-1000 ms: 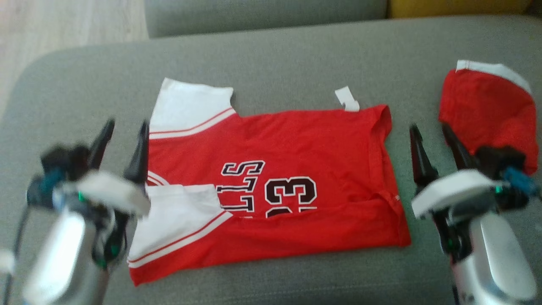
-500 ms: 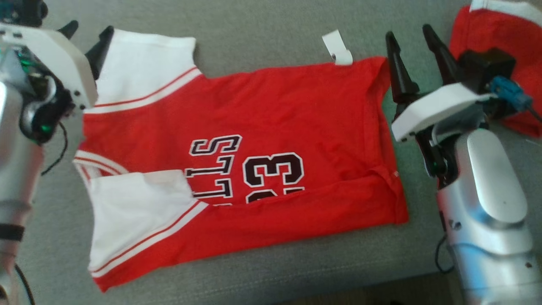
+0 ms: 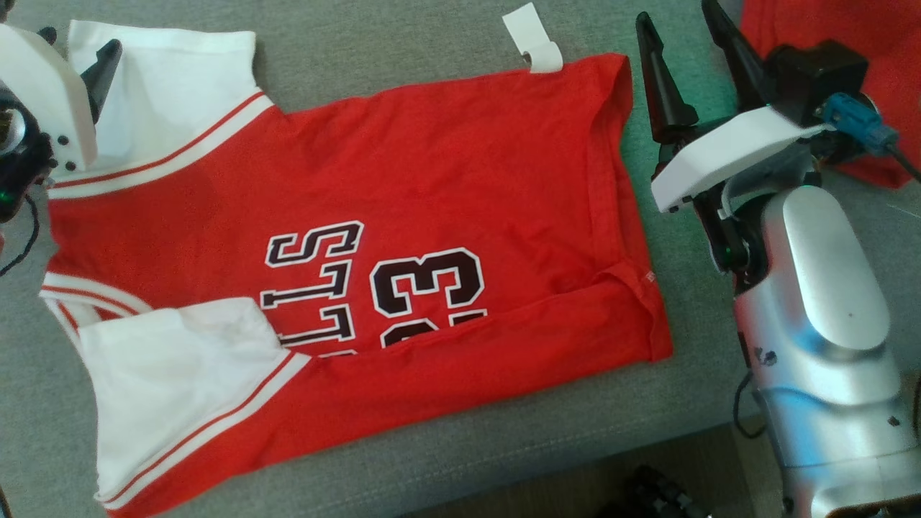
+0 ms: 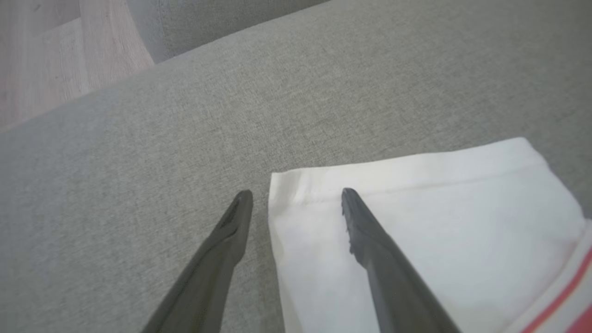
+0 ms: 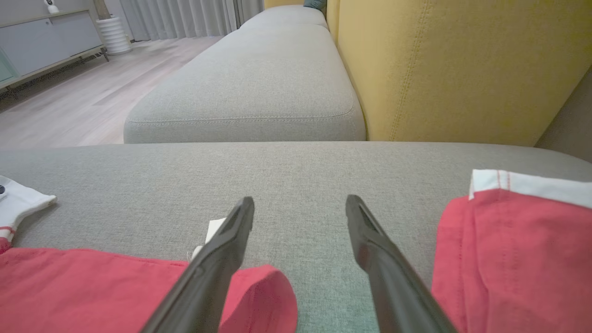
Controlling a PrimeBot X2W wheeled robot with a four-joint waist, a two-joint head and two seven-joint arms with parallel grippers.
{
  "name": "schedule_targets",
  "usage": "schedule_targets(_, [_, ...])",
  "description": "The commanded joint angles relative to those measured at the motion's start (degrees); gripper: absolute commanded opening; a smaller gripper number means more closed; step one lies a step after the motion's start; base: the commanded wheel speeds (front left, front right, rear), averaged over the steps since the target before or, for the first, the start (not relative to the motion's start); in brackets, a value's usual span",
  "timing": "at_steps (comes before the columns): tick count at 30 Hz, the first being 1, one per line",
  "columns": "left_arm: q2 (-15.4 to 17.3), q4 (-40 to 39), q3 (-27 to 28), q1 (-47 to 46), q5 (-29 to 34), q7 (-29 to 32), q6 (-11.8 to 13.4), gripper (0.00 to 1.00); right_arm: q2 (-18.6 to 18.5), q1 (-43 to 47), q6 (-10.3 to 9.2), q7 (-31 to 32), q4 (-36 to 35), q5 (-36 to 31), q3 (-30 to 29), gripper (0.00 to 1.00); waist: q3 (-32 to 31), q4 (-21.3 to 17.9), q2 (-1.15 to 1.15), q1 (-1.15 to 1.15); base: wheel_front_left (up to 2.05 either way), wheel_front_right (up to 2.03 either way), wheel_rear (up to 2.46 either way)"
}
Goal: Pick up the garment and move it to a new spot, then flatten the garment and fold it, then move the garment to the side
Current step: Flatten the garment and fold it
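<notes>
One second on, left end effector (image 4: pixel 297 193) (wide, like right end effector (image 5: pixel 300 200)) straddles jersey (image 3: pixel 432 180) sleeve (image 4: pixel 439 217).

Red jersey (image 3: pixel 446 165) – white sleeves, black numerals – grey sofa (image 3: pixel 403 29)

A grey woven-fabric sofa cushion (image 3: pixel 403 36) carries everything. A red sports jersey with white sleeves and black-and-white lettering (image 3: pixel 446 165) lies spread flat on it, across the left and centre of the head view. Its lower long edge is folded up over part of the print. A small white tag (image 3: pixel 532 47) rests on the grey fabric at the jersey's upper edge. A second red cloth with a white hem (image 3: pixel 878 36) lies apart at the upper right. The cushion's seamed front edge runs along the bottom of the frame.
</notes>
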Motion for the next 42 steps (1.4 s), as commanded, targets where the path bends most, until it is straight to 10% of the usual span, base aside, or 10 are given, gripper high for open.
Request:
schedule_targets(1, [3.32, -0.57, 1.48, -3.11, -0.64, -0.76, 0.07, 1.0, 0.05, -1.33, 0.37, -0.53, -1.67, 0.25, 0.83, 1.0, 0.28, -0.34, 0.0, 0.0, 0.0, 0.0, 0.0])
schedule_targets(15, [4.08, 5.24, -5.6, -7.14, -5.48, -0.12, 0.07, 1.0, 0.05, -1.64, 0.37, 0.14, -2.18, -0.89, -0.07, 1.0, 1.84, -1.59, 0.0, 0.0, 0.0, 0.0, 0.0])
schedule_targets(17, [3.92, 5.37, -6.69, -7.11, -6.88, 1.09, 0.07, 0.09, 0.05, -1.58, 0.37, 0.32, -2.22, -1.19, -0.35, 1.0, 1.7, -1.4, 0.0, 0.0, 0.0, 0.0, 0.0])
schedule_targets(18, [3.89, 5.24, -7.17, -7.11, -7.58, 1.44, 0.07, 0.0, 0.05, -1.57, 0.37, 0.44, -2.2, -1.36, -0.54, 1.0, 1.56, -1.24, 0.0, 0.0, 0.0, 0.0, 0.0])
schedule_targets(32, [1.09, 1.66, -8.63, -8.18, -13.33, -11.39, 0.07, 0.0, -1.13, -3.98, 0.37, 3.06, 1.19, 0.16, -2.89, 1.0, -2.69, 4.81, 0.0, 0.0, 0.0, 0.0, 0.0])
schedule_targets(42, [-0.68, -4.92, -10.77, -6.41, -14.6, -17.23, 0.07, 0.0, -9.36, -7.48, 0.37, 12.08, 11.23, 9.29, 4.49, 1.0, -5.47, 11.51, 0.0, 0.0, 0.0, 0.0, 0.0])
